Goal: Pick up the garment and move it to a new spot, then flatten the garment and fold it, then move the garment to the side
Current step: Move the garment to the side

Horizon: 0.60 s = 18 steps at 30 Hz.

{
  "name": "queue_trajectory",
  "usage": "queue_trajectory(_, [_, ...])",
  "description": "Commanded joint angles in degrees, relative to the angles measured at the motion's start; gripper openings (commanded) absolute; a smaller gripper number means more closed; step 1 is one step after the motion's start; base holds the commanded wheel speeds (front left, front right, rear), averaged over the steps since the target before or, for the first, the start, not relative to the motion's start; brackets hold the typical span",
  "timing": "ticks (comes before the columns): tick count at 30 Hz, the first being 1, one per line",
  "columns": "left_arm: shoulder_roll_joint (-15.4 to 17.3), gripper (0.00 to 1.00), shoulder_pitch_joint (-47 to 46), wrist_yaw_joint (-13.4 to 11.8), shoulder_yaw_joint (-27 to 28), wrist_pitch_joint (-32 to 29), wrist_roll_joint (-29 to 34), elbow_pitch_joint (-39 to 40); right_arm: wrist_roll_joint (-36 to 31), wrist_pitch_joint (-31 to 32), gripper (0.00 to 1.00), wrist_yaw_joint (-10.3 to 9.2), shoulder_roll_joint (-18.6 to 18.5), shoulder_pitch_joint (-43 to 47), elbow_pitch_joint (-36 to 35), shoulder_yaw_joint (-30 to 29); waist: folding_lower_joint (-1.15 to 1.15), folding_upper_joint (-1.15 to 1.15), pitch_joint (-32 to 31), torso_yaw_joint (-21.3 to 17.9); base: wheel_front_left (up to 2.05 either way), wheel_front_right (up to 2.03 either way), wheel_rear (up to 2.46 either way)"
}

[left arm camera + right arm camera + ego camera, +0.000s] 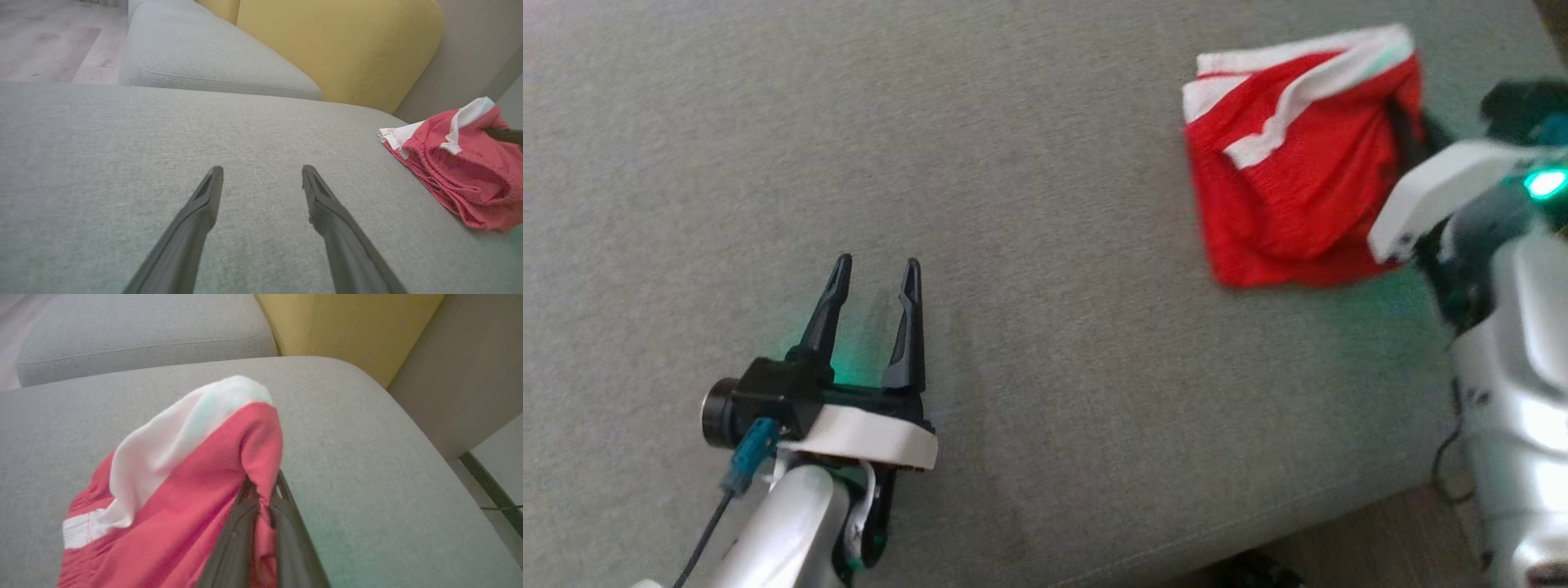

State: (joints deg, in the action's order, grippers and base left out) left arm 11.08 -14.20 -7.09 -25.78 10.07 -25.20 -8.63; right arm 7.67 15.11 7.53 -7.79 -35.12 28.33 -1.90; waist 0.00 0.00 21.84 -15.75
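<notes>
The garment (1286, 180) is red with white bands, folded into a compact bundle at the far right of the grey sofa seat (1029, 245). My right gripper (261, 494) is shut on a pinch of its red fabric, lifting that edge into a peak. The head view catches that gripper's white wrist beside the garment's right edge, its dark fingers partly in view at the cloth. My left gripper (874, 282) hovers open over bare seat well to the garment's left, nothing between its fingers. From the left wrist the garment (461, 163) lies off to the right, apart from those fingers (208, 196).
A yellow cushion (339, 49) and a second grey seat cushion (204, 61) lie beyond the seat. Wooden floor (49, 41) shows past them. The seat's front edge (1258, 523) runs along the lower right, with floor below.
</notes>
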Motion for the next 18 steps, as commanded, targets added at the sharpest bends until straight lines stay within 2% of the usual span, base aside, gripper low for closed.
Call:
queue_trajectory(1, [1.0,1.00,-2.0,-0.3,1.7,-0.1,0.5,2.5,0.1,-0.2,0.00,-0.04,-2.4,-4.0,-0.5,0.4,0.00,0.00,0.9,1.5,0.00,0.00,0.00])
queue_trajectory(11, [1.5,1.00,-2.9,-1.0,1.7,-0.2,0.8,4.4,-3.0,-1.1,0.00,-0.04,-13.4,-13.9,9.3,-4.6,0.00,0.00,4.4,7.2,0.00,0.00,0.00])
queue_trajectory(14, [1.5,1.00,-3.2,-1.1,1.6,-0.2,0.9,4.7,-3.9,-2.3,0.00,-0.04,-15.2,-14.9,10.5,-5.5,0.00,0.00,5.1,7.9,0.00,0.00,0.00])
queue_trajectory(15, [1.5,1.00,-3.3,-1.1,1.5,-0.2,0.9,4.8,-4.5,-3.0,0.03,-0.04,-15.9,-15.4,11.2,-6.1,0.00,0.00,5.5,8.3,0.00,0.00,0.00])
queue_trajectory(16, [1.5,1.00,-3.4,-1.1,1.4,-0.2,0.9,4.9,-5.3,-3.9,0.47,-0.04,-16.5,-15.8,11.7,-6.4,0.00,0.00,5.7,8.5,0.00,0.00,0.00])
queue_trajectory(17, [1.5,1.00,-3.5,-1.1,1.4,-0.2,1.0,4.9,-5.9,-5.1,1.00,-0.04,-16.9,-16.2,12.2,-6.8,0.00,0.00,6.0,8.8,0.00,0.00,0.00])
queue_trajectory(18, [1.4,1.00,-3.6,-1.1,1.3,-0.1,1.0,5.0,-6.4,-6.1,1.00,-0.04,-17.3,-16.6,12.9,-7.4,0.00,0.00,6.1,9.0,0.00,0.00,0.00])
